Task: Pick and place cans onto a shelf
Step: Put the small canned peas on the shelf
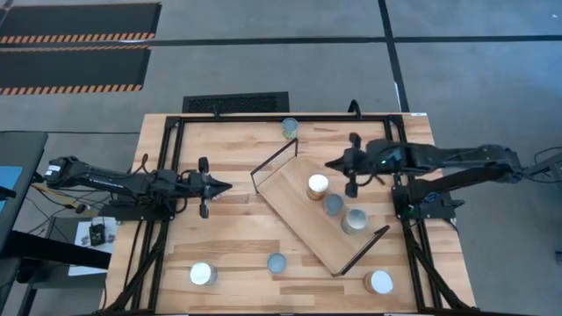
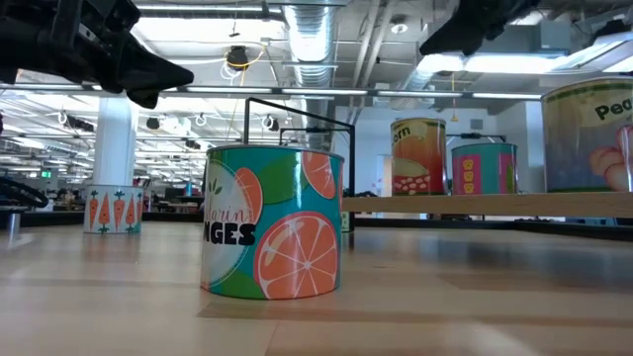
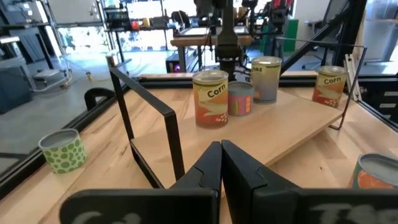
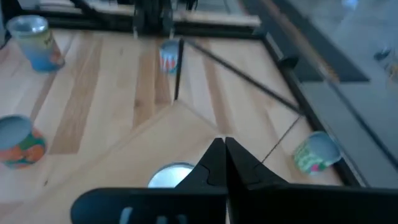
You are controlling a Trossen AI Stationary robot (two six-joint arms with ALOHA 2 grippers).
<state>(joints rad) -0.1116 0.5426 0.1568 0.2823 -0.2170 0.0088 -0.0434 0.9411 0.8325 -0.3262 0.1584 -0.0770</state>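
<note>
The pale-wood shelf (image 1: 303, 211) lies slantwise on the table's right half, with a black wire frame at each short end. Three cans stand upright on it: a tan one (image 1: 317, 186), a small blue-topped one (image 1: 334, 204) and a silvery-topped one (image 1: 355, 220). Other cans stand on the tabletop: a green one (image 1: 290, 128) at the far edge, a white-topped one (image 1: 203, 275), a small oranges can (image 1: 277, 262) and one at the near right (image 1: 379, 282). My left gripper (image 1: 226, 186) is shut and empty, left of the shelf. My right gripper (image 1: 332, 164) is shut and empty above the shelf's far side, near the tan can (image 4: 171, 176).
The shelf's black wire frames (image 1: 274, 160) (image 1: 362, 253) stand up at its two ends. The table's black metal frame (image 1: 167, 175) runs along its left and right sides. Bare tabletop lies between my left gripper and the near cans. In the low view the oranges can (image 2: 272, 222) stands close in front.
</note>
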